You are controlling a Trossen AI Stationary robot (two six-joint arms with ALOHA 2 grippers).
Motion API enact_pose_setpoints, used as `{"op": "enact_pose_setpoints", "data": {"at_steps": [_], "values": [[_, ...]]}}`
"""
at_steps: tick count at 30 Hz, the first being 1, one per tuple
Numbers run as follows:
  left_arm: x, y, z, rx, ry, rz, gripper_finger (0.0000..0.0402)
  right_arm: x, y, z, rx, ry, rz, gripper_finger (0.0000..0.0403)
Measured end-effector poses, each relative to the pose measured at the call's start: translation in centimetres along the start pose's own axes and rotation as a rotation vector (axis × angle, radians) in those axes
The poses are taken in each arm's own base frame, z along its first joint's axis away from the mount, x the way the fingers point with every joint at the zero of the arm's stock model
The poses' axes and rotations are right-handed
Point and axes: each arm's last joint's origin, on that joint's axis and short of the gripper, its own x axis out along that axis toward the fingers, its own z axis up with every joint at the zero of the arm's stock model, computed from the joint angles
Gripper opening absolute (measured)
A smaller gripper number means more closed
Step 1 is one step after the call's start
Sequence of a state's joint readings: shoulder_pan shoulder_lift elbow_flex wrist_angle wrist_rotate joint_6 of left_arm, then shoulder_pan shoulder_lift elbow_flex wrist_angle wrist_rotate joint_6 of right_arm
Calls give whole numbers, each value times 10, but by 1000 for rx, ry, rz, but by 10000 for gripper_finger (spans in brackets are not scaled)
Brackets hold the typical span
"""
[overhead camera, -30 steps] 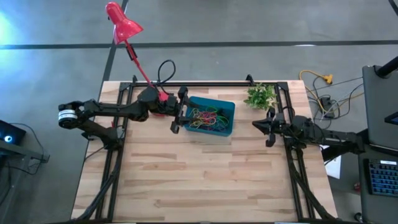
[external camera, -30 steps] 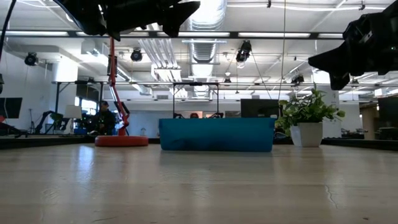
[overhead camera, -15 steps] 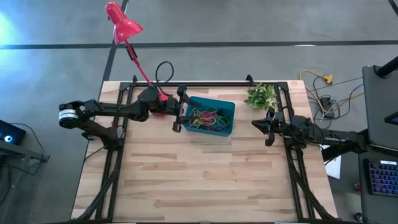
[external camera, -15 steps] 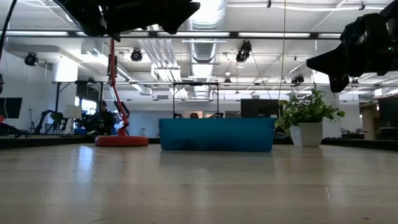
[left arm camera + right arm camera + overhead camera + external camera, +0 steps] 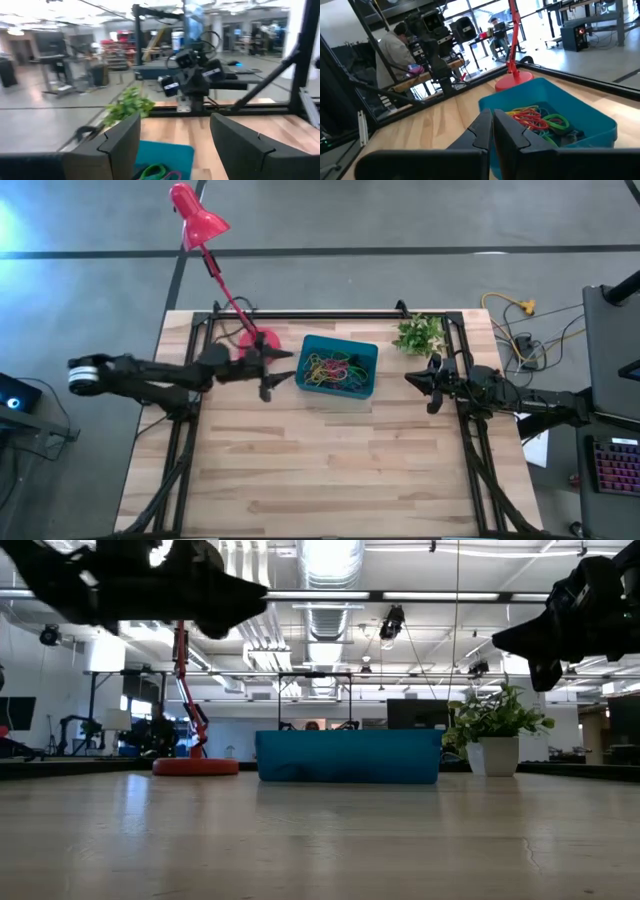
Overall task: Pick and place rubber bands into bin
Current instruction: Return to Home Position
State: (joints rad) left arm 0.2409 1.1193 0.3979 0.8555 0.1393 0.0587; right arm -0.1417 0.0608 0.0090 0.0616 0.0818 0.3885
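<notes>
Wood table (image 5: 330, 470): bin (image 5: 372, 350) at 12 o'clock, rubber bands (image 5: 335, 368) heaped inside. I noted left gripper (image 5: 280, 370) pulled back toward 9 o'clock, jaws wide, empty. Right gripper (image 5: 412, 380) parked at 3 o'clock, jaws closed. Task judged finished.

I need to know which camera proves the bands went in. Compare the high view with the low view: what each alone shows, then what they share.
High view only: the rubber bands heaped inside the bin, and the lamp's red shade. Low view only: the plant's white pot and ceiling lights; the bin's wall hides the bands. Shared: the bin, lamp base, plant, left gripper beside the bin, right gripper near the plant.
</notes>
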Motion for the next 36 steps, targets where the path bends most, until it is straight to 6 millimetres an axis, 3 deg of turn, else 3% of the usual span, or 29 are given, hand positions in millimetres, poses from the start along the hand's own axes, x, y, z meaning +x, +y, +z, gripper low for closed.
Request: {"op": "enact_pose_setpoints", "data": {"at_steps": [5,8,17,36], "values": [[-41,-8,-2,-26,-37,82,224,0,0,0,-13,5,-2,9],[-56,-14,-9,-71,7,110,224,0,0,-1,-45,5,-3,9],[-70,-28,-16,-97,131,73,224,0,-1,0,-79,-4,-31,9],[-102,-39,-41,-127,80,-1,224,0,-1,0,-79,-4,-32,9]]}}
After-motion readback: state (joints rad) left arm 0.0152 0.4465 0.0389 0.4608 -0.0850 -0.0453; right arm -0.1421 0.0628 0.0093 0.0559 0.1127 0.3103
